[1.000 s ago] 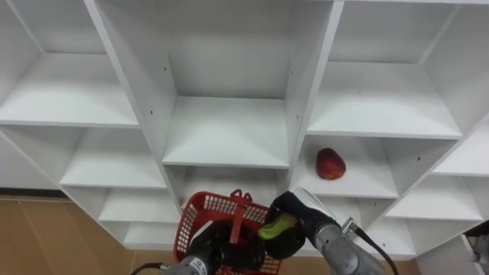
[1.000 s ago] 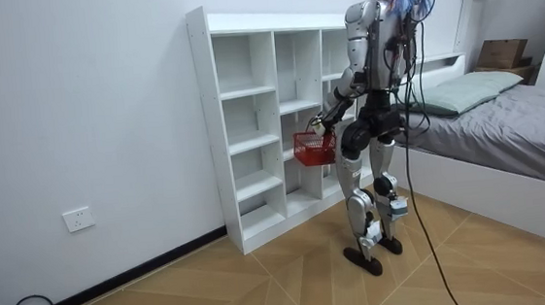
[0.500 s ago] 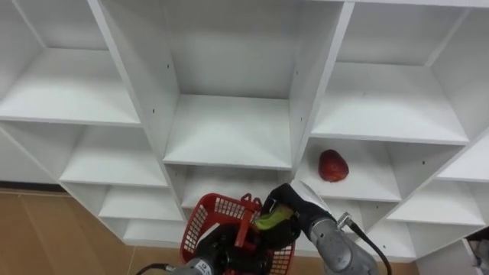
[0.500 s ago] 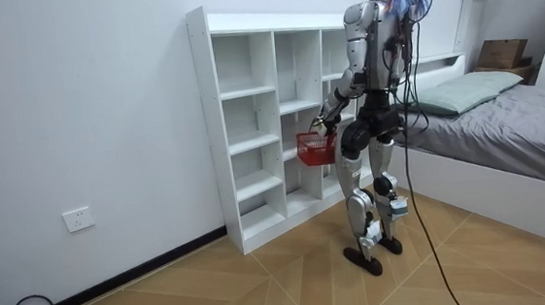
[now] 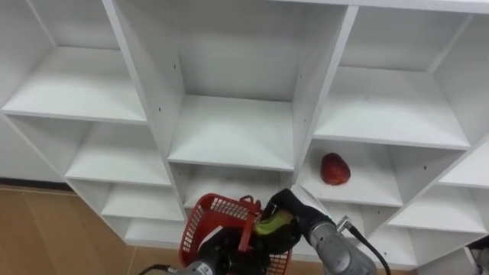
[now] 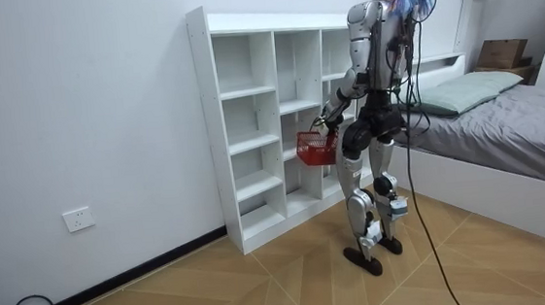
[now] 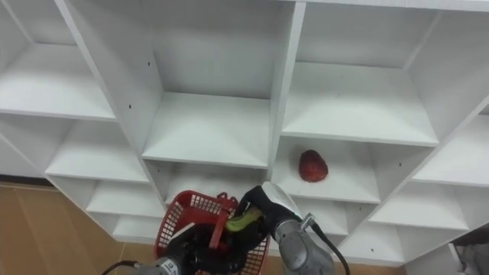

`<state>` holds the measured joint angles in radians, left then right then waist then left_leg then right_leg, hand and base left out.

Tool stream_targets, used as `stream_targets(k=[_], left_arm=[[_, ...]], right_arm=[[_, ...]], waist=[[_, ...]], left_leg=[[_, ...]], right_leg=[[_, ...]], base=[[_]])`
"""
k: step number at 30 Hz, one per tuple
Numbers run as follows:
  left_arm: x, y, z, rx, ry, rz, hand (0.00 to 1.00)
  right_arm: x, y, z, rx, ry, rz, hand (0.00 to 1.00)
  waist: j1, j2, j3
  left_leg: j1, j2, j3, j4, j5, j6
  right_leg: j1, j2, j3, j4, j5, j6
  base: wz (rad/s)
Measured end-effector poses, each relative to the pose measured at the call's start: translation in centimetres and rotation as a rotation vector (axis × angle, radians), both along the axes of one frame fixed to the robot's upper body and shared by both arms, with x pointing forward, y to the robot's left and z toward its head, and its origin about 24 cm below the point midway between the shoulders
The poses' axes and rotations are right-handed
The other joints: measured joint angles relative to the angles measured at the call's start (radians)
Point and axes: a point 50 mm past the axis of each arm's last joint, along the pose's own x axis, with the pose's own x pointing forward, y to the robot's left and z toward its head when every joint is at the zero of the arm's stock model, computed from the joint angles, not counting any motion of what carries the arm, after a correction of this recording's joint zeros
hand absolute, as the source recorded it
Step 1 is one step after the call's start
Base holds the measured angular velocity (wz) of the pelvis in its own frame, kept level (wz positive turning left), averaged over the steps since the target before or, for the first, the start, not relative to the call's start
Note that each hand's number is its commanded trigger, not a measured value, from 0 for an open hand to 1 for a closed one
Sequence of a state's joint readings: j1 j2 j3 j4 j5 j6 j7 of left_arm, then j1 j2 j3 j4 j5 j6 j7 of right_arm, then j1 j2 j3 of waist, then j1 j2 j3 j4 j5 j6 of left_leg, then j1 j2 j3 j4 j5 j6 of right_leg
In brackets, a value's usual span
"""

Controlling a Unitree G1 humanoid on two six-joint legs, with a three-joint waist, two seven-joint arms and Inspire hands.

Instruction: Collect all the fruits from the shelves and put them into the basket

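I'm holding green fruit [image 5: 271, 224] in curled right hand [image 5: 296, 209], just over red basket [image 5: 208, 220]; left hand [image 5: 218, 253] grip: can't tell.

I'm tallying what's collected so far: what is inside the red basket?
The right hand, curled round a green fruit, and the left hand cover the inside of the red basket. Fruit lying at its bottom cannot be seen.
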<state>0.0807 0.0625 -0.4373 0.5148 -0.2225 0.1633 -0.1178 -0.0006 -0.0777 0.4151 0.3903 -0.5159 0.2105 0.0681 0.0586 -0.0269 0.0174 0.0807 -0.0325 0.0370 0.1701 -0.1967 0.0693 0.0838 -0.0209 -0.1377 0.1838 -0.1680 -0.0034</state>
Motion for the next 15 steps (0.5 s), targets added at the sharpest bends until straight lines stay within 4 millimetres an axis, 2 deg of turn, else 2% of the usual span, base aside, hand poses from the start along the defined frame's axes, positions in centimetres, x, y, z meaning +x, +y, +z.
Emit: stream_targets(k=[8,9,10,12,13,15], left_arm=[[-0.2,-0.1,-0.1,0.003,0.011,-0.011,1.0],[-0.2,0.0,-0.2,0.006,0.016,-0.013,1.0],[-0.3,0.0,-0.2,0.007,0.018,-0.013,1.0],[-0.4,0.0,-0.3,0.009,0.022,-0.016,1.0],[-0.4,0.0,-0.3,0.009,0.023,-0.018,1.0],[-0.5,-0.1,-0.4,0.011,0.028,-0.021,1.0]], right_arm=[[-0.3,-0.2,-0.5,0.017,0.031,-0.019,1.0],[-0.4,-0.2,-0.7,0.028,0.042,-0.027,0.91],[-0.4,-0.3,-0.7,0.036,0.048,-0.032,0.7],[-0.6,-0.4,-1.0,0.06,0.07,-0.053,0.08],[-0.6,-0.4,-1.0,0.065,0.074,-0.057,0.0],[-0.7,-0.6,-1.3,0.086,0.096,-0.078,0.0]], waist=[[-0.003,0.0,-0.0003],[-0.004,0.001,-0.0003],[-0.004,0.001,-0.0003],[-0.004,0.001,-0.0004],[-0.004,0.001,-0.0004],[-0.009,0.002,-0.0007]], left_leg=[[0.001,-0.001,0.0,0.0,0.0,0.0],[0.001,-0.001,0.0,0.0,0.0,0.0],[0.001,-0.001,0.0,0.0,0.0,0.0],[0.001,-0.001,-0.001,0.001,0.0,0.0],[0.001,-0.001,-0.002,0.001,0.0,0.0],[0.001,-0.001,-0.005,0.003,0.0,0.0]], right_leg=[[0.002,-0.004,-0.003,0.0,0.0,0.0],[0.003,-0.004,-0.003,-0.001,0.0,0.0],[0.003,-0.004,-0.004,-0.001,0.0,0.0],[0.003,-0.005,-0.004,-0.001,0.0,0.0],[0.003,-0.005,-0.004,-0.001,0.0,0.0],[0.005,-0.007,-0.006,0.0,0.0,0.0]], base=[[0.0],[0.0],[0.0],[0.0],[0.0],[0.05]])
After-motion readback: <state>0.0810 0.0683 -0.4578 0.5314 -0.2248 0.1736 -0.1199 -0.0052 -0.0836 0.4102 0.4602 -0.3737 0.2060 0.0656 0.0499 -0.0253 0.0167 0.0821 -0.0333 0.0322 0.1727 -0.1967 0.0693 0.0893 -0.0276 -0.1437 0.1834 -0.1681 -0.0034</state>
